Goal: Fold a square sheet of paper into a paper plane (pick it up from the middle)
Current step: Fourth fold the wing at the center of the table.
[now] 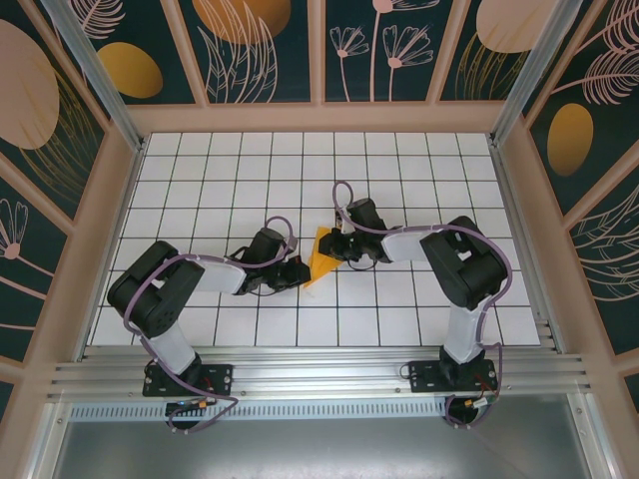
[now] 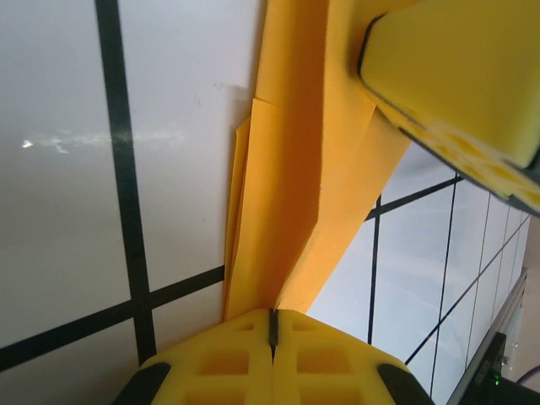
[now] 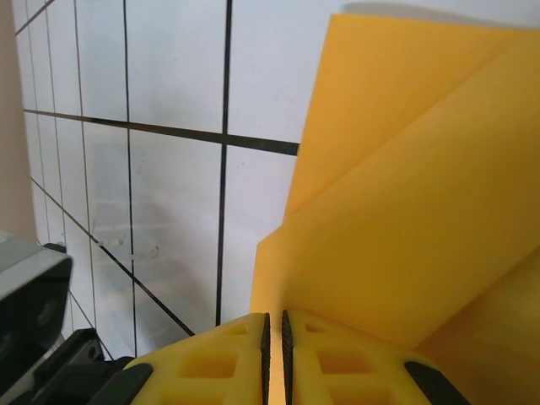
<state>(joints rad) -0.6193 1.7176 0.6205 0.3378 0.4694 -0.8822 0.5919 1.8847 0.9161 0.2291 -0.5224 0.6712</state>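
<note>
Left jaws: left gripper (image 2: 272, 325) clamps thin folded orange-yellow paper sheet (image 2: 287, 186), crease straight ahead.
Right jaws: right gripper (image 3: 272, 329) nips its edge, likely steadying layers for creasing.

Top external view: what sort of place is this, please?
Most likely a purpose-built robot test cell, not a home: a left arm and right arm bolted to an aluminium rail, a white grid-tiled table, and decorated wall panels enclosing it.
</note>
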